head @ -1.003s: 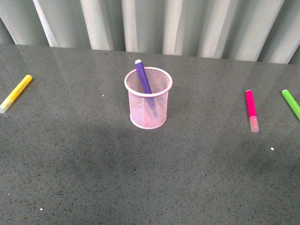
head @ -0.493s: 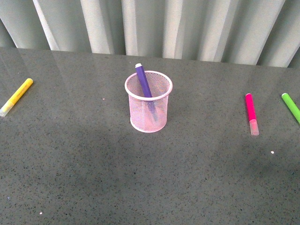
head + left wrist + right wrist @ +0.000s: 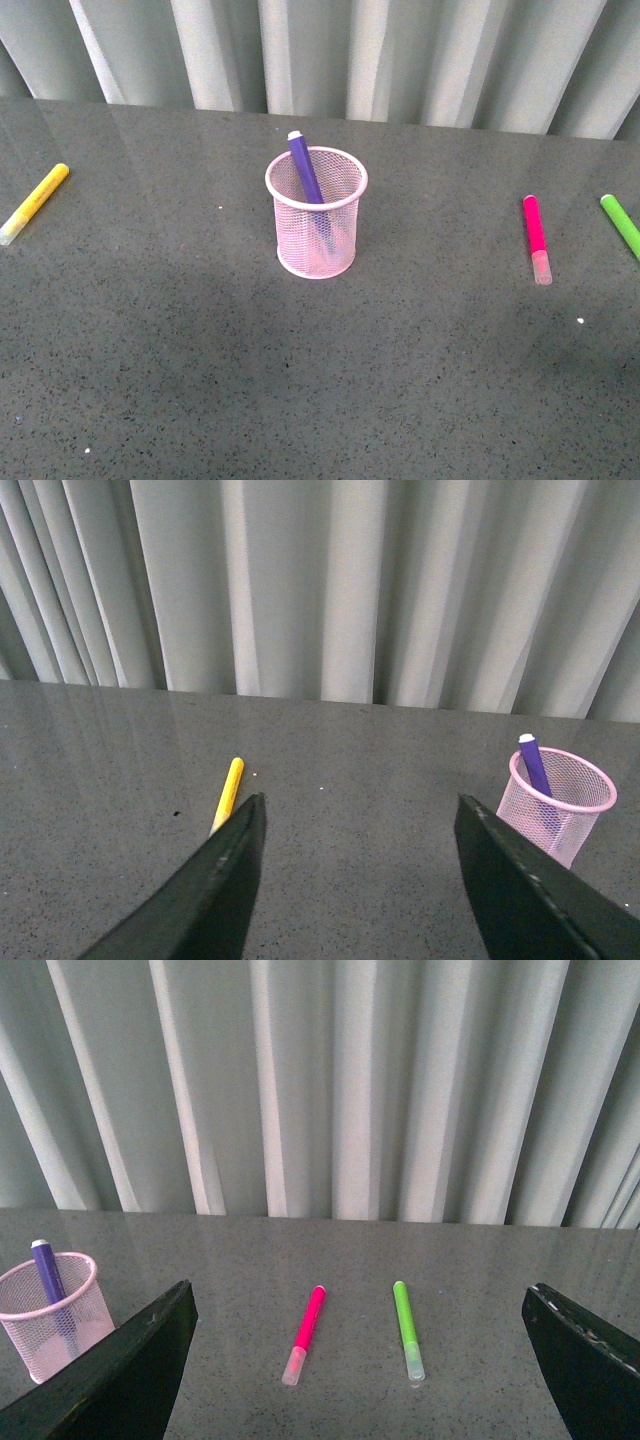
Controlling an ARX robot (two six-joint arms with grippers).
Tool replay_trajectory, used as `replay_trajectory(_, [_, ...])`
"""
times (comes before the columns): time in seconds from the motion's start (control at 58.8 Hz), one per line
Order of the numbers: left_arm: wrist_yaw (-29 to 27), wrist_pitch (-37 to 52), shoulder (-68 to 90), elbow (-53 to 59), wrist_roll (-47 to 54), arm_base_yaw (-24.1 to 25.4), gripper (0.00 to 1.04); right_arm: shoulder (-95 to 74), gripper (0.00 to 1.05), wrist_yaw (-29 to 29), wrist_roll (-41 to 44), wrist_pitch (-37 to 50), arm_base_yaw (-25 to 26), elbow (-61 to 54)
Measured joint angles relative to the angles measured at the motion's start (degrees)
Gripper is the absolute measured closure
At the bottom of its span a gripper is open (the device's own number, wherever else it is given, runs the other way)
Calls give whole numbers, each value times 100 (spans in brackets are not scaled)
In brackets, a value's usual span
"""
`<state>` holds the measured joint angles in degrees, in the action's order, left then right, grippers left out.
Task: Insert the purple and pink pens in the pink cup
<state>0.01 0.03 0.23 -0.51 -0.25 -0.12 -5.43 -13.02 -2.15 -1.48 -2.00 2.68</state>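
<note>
The pink cup (image 3: 316, 235) stands upright mid-table. The purple pen (image 3: 303, 168) leans inside it, its end sticking out above the rim. Far to the cup's right, the pink pen (image 3: 537, 237) lies flat on the table with its pale cap toward me. My left gripper (image 3: 362, 810) is open and empty above the table, with the pink cup (image 3: 555, 810) and purple pen (image 3: 533, 765) beyond one finger. My right gripper (image 3: 360, 1300) is open and empty, and the pink pen (image 3: 305, 1332) lies ahead between its fingers. Neither gripper shows in the front view.
A yellow marker (image 3: 33, 203) lies at the far left, also seen as the yellow marker (image 3: 228, 792) by the left finger. A green marker (image 3: 621, 225) lies at the right edge, beside the pink pen as the green marker (image 3: 406, 1328). A pleated curtain (image 3: 350, 50) backs the table.
The front view's picture shifts by a few pixels. Nothing on the table has moved relative to the rest.
</note>
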Motion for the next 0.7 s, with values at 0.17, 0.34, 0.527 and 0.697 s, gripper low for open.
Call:
replay_trajectory(0.17, [-4,0,-2,0,0,0,12,-2879,7,-275,-153,1414,901,651])
replay_trajectory(0.34, [-9,0,-4,0,2,0,7,-5667,7,446,-127,1698,988,1834])
replay_trajectory(0.527, [-2,0,-4,0,2,0,7,-7755,7,713,-221,1158,557,3294])
replay_trajectory(0.697, [-7,0,-4,0,2,0,7,-8699,7,903,-474,728,299,4251])
